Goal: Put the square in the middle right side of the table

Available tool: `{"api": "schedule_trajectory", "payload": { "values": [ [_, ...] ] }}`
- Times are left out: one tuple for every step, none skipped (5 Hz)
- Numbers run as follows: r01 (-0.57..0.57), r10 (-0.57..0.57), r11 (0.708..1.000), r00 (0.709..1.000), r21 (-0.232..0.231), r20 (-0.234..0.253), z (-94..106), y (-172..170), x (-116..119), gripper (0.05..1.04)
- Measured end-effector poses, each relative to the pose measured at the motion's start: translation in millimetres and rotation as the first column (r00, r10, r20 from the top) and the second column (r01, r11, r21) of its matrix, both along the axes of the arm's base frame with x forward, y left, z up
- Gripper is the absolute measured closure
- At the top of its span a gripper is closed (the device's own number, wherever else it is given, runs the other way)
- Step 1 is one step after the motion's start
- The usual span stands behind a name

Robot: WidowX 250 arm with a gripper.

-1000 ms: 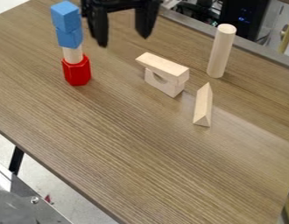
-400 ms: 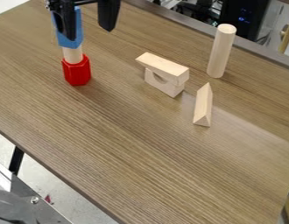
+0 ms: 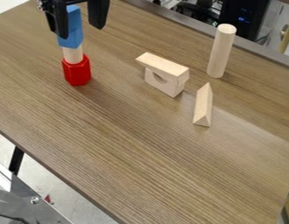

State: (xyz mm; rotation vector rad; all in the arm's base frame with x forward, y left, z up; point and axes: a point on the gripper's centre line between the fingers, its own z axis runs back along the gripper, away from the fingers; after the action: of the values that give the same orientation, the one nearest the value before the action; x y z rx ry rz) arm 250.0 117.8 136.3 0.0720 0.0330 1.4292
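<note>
Blue square [image 3: 75,19], the top one as I take it, sits at the head of the tower towards the table's upper left corner, so from where I'm standing the job looks barely begun. Under it come the lower blue block [image 3: 71,40], a short pale piece [image 3: 72,54] and the red block [image 3: 76,72] that stands on the table [image 3: 141,153]. The pincer [image 3: 81,30] hangs right up there with its fingers spread wide, one overlapping the square's left side from here, the other apart to its right, and nothing is gripped. Lining it up around the square would be my guess at the step in hand.

Further right, the plank [image 3: 164,64] lies on the arched block [image 3: 170,89], then come the triangular block [image 3: 202,108] and the tall cylinder [image 3: 220,52], upright near the far edge; none of these seems part of the job. What's left is nearly all of it: close on the square, lift it off the stack, carry it across and set it down midway along the table's right side
</note>
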Motion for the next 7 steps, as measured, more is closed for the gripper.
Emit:
{"api": "schedule_trajectory", "payload": {
  "values": [
    [-0.015,0.015,1.000,1.000,0.000,0.015,-1.9,6,3,0.083],
    [-0.027,0.028,1.000,0.999,-0.013,0.025,-6.2,11,7,0.083],
    [-0.034,0.035,0.999,0.999,-0.025,0.035,-8.4,15,13,0.083],
    [-0.036,0.037,0.999,0.999,-0.037,0.034,-13.3,18,18,0.083],
    [-0.036,0.038,0.999,0.998,-0.036,0.040,-14.2,22,23,0.083],
    [-0.037,0.039,0.999,0.998,-0.028,0.042,-14.0,25,26,0.083],
    [-0.046,0.047,0.999,0.998,-0.017,0.052,-12.6,29,27,0.112]
  ]
}}
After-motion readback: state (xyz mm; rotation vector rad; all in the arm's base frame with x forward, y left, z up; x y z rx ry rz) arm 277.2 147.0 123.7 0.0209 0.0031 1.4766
